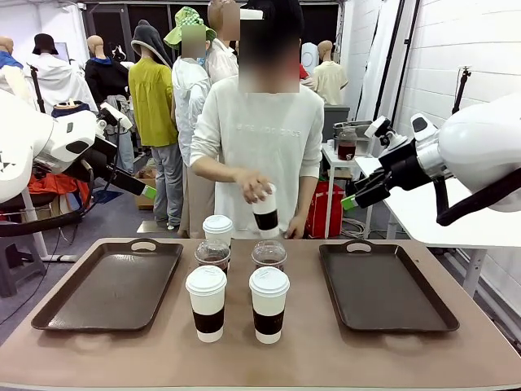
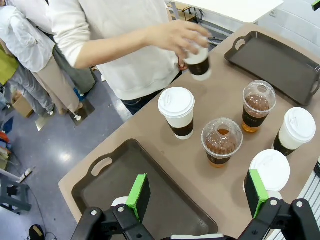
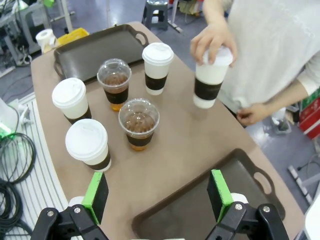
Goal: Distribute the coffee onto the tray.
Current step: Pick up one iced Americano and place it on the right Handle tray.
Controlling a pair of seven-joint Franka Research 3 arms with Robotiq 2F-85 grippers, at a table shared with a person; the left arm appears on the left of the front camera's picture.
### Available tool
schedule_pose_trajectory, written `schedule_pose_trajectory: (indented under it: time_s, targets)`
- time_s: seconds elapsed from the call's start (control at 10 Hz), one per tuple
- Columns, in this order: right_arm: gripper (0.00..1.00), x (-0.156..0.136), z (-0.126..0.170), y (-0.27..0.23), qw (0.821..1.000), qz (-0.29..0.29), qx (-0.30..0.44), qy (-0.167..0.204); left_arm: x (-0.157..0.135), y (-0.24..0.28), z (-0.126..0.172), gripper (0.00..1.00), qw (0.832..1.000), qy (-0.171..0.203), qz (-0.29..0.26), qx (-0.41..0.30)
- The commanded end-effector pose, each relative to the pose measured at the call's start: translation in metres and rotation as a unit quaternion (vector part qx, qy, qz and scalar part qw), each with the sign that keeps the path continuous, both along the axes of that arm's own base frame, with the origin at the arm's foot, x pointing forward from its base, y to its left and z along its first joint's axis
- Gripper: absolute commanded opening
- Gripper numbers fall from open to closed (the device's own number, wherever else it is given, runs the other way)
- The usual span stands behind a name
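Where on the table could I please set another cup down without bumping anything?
The left tray and the right tray are both bare, as is the table strip nearest the robot. The middle between the trays is crowded: paper cups and clear cups stand close, and the person's hand holds another cup there.

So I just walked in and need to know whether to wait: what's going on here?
A person's hand grips one paper cup by its lid at the far side of the table. Three more paper cups and two clear cups stand between the two trays, none on a tray yet. The left pincer and right pincer both hang open above the table, holding nothing.
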State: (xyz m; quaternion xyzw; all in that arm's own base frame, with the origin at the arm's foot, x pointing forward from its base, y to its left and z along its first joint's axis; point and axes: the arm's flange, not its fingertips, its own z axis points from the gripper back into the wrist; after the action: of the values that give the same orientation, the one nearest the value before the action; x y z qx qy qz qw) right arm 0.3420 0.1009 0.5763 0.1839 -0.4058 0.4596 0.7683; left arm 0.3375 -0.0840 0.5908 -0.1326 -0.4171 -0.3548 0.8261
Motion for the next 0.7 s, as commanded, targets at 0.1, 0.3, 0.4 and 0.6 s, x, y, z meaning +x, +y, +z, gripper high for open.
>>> schedule_pose_trajectory:
  time_s: [0.1, 0.3, 0.4, 0.6]
  targets:
    - [1.00, 0.046, 0.001, -0.001, 0.997, 0.070, -0.026, -0.014, 0.000, 0.001, 0.000, 1.00, 1.000, -0.001, -0.002, -0.001]
    - [1.00, 0.068, -0.013, -0.002, 0.994, 0.097, -0.030, -0.028, 0.000, 0.001, 0.000, 1.00, 1.000, -0.001, -0.002, -0.001]
    - [1.00, 0.076, -0.024, -0.003, 0.992, 0.119, -0.007, -0.041, 0.000, 0.001, 0.000, 1.00, 1.000, -0.001, -0.002, -0.001]
    - [1.00, 0.088, -0.053, -0.005, 0.987, 0.147, 0.043, -0.054, 0.000, 0.001, 0.000, 1.00, 1.000, -0.001, -0.002, -0.001]
